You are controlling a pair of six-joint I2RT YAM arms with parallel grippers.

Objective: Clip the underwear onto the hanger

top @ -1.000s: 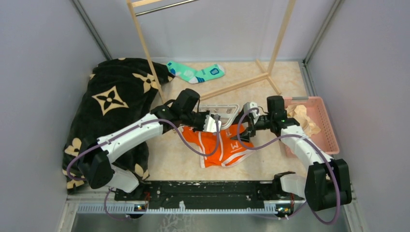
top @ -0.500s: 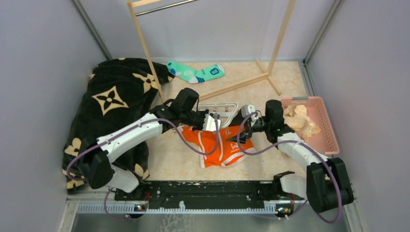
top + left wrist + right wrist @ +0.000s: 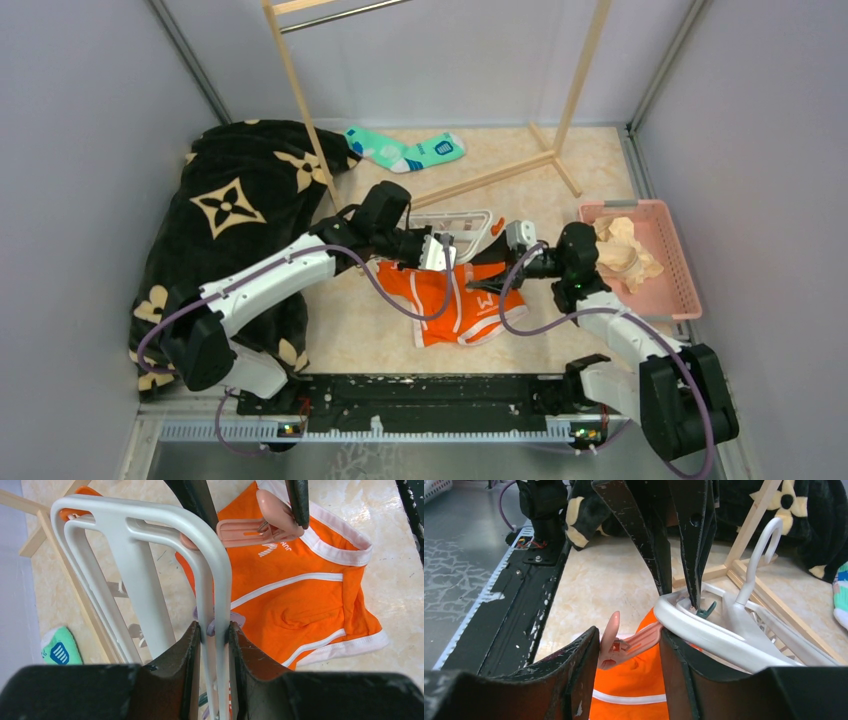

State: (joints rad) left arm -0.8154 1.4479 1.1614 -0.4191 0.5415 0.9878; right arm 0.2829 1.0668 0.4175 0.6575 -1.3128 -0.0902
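Note:
The orange underwear (image 3: 460, 305) lies flat on the table, seen too in the left wrist view (image 3: 300, 605) and under the right fingers (image 3: 634, 680). My left gripper (image 3: 438, 258) is shut on the white hanger (image 3: 455, 218), pinching its rim (image 3: 215, 630) and holding the frame (image 3: 150, 530) tilted above the waistband. A peach-orange clip (image 3: 260, 525) dangles from the hanger (image 3: 704, 625) over the waistband. My right gripper (image 3: 497, 272) is closing on this clip (image 3: 624, 642); both fingers are around it.
A black blanket with beige flowers (image 3: 240, 200) covers the left side. A teal sock (image 3: 405, 150) lies at the back by the wooden rack (image 3: 500, 175). A pink basket (image 3: 690, 290) holding beige cloth (image 3: 620, 250) stands at the right.
The right gripper has narrowed onto the peach clip and its wrist has shifted slightly right. The left gripper and hanger have stayed put.

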